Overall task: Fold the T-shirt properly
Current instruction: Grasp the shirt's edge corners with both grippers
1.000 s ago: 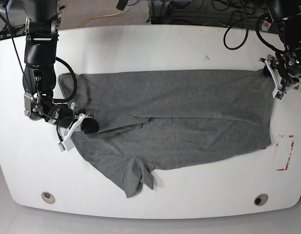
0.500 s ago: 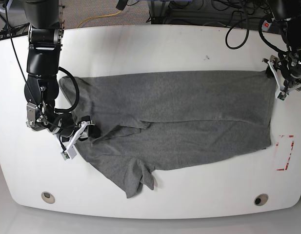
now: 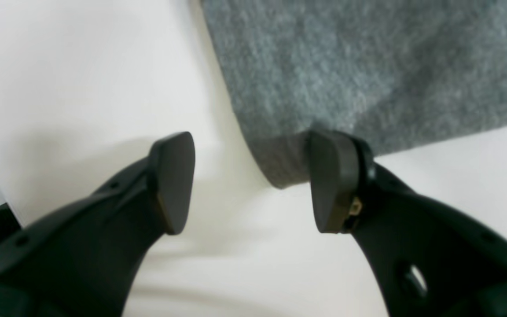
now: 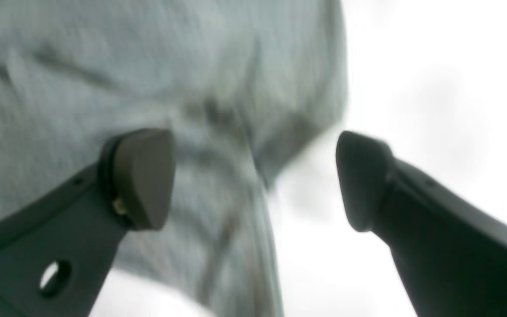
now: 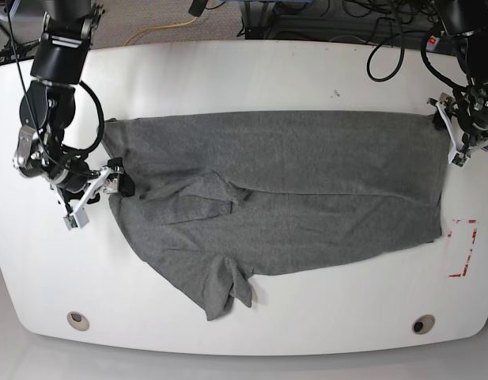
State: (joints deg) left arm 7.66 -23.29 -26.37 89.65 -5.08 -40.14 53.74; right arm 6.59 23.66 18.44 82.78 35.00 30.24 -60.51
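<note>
Base view: my right gripper stands wide at the left-hand edge of the T-shirt, its fingers spread with no cloth pinched between them. My left gripper is only partly open, at the upper right corner of the cloth; in the left wrist view that corner reaches between the fingers and passes behind one of them, ungripped.

The T-shirt, plain heather grey, lies on the white table, across its middle and upper part. Its long axis runs left to right in the base view, roughly parallel to the table's far edge. A straight fabric edge forms the far side; a layered edge crosses the middle, with wrinkles toward the left. A bunched flap points toward the near side, left of centre. I cannot tell which end is the collar.

Two round fittings mark the near corners of the table, and red marks lie at its right. Beyond the far edge, dark cables and a yellow cable run near the floor.
</note>
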